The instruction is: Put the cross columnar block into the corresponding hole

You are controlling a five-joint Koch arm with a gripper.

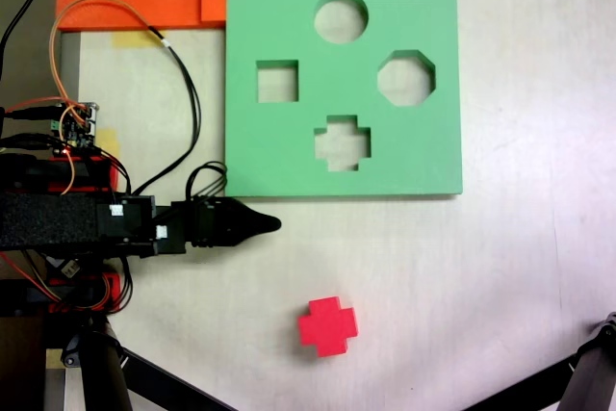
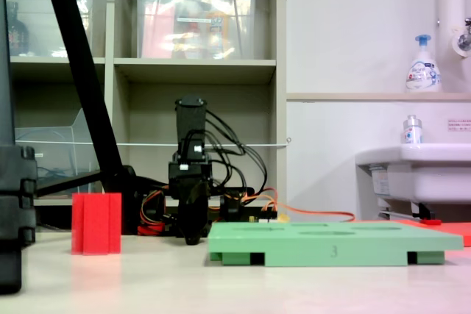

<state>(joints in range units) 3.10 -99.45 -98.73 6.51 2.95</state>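
While the gripper (image 1: 262, 224), jaws closed on nothing, rests low beside the green board (image 1: 289, 7), the cross columnar block (image 1: 327, 325) stands untouched on the table, well apart from the corresponding hole (image 1: 343, 142), so pickup likely comes first.

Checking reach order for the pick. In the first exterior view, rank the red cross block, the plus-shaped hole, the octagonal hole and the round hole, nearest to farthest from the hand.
From the hand, first exterior view:
1. Plus-shaped hole, up and right, on the green board's near edge.
2. Red cross block, below and right, on the bare table; close to 1, only slightly farther.
3. Octagonal hole, up, far right.
4. Round hole, top of the board.
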